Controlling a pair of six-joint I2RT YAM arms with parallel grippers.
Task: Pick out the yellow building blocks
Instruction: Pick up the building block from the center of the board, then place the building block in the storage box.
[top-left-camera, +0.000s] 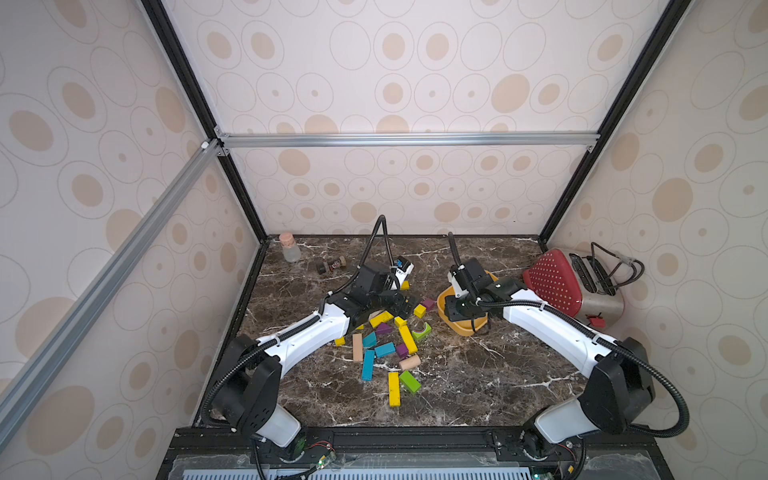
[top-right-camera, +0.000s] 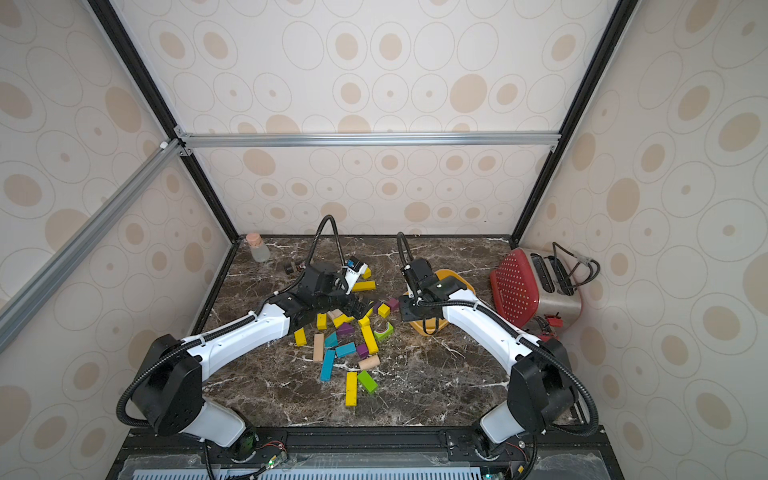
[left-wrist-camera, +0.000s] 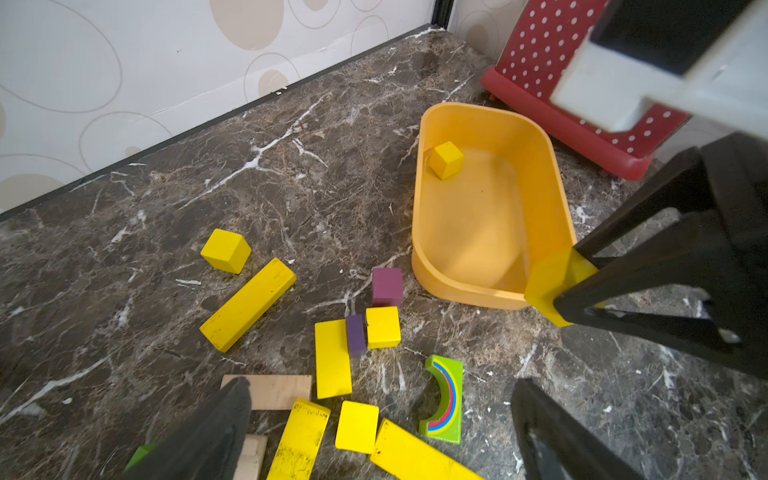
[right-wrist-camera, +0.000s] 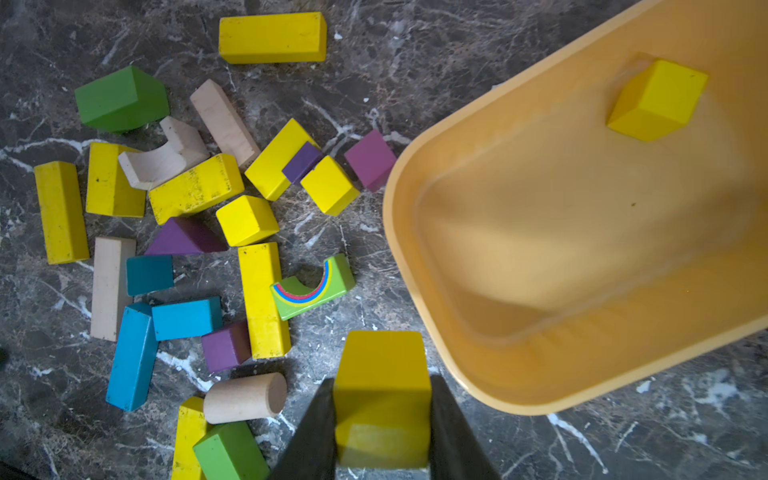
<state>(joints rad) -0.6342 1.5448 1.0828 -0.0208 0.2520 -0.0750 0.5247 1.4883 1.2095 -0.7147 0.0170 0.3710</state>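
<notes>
Several yellow building blocks lie in a mixed pile mid-table: a long bar, another bar, a cube. My left gripper is open and hangs low over a small yellow block between two yellow bars. My right gripper is shut on a yellow block, held just outside the rim of the orange-yellow bowl. The left wrist view shows that held block at the bowl's near corner. One yellow cube lies inside the bowl.
Teal, purple, green and plain wooden blocks are mixed into the pile, with a green rainbow arch and a wooden cylinder. A red toaster stands at the back right. A corked bottle stands at the back left.
</notes>
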